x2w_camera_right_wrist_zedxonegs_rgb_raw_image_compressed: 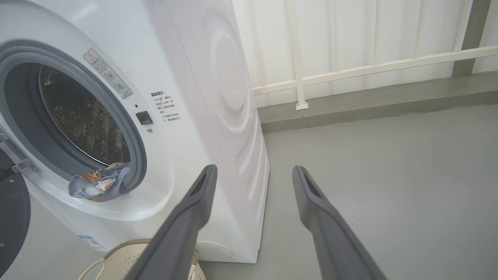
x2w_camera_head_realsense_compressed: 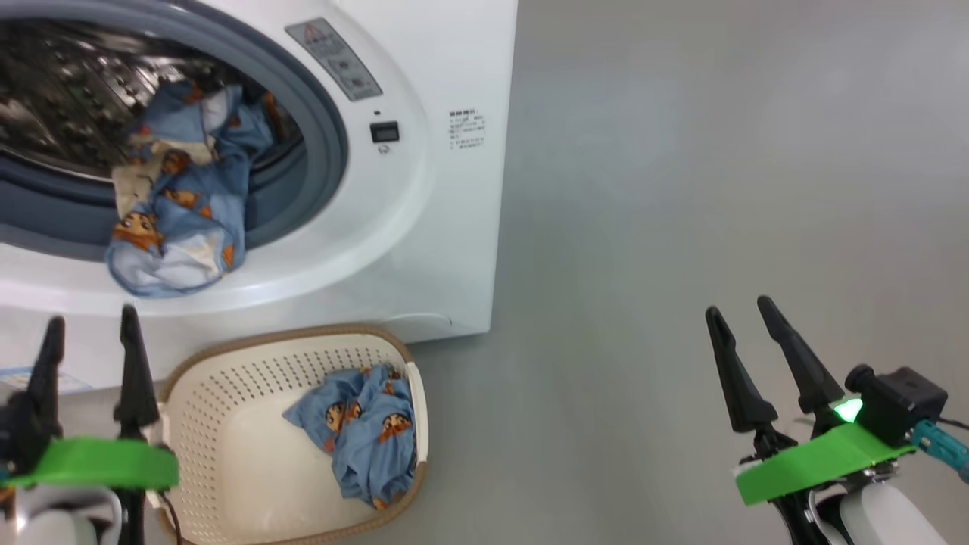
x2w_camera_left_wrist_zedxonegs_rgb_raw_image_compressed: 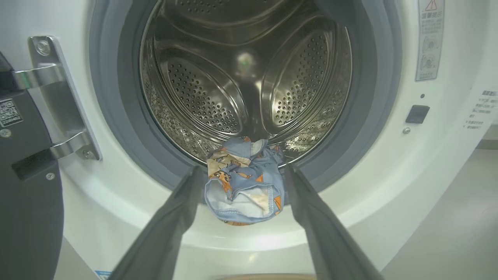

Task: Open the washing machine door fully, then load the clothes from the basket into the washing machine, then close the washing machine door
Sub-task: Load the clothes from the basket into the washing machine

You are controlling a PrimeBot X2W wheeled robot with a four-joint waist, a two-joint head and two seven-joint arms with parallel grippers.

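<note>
The white washing machine stands with its door swung open at the left of the left wrist view. One light blue printed garment hangs over the grey seal, half in the steel drum, half out. Another light blue garment lies in the cream basket on the floor in front of the machine. My left gripper is open and empty, left of the basket, below the drum mouth. Well off to the right over bare floor, my right gripper is open and empty too.
Grey floor stretches to the right of the machine. A white railing and wall run behind it. The open door's metal hinge sits at the left of the drum opening.
</note>
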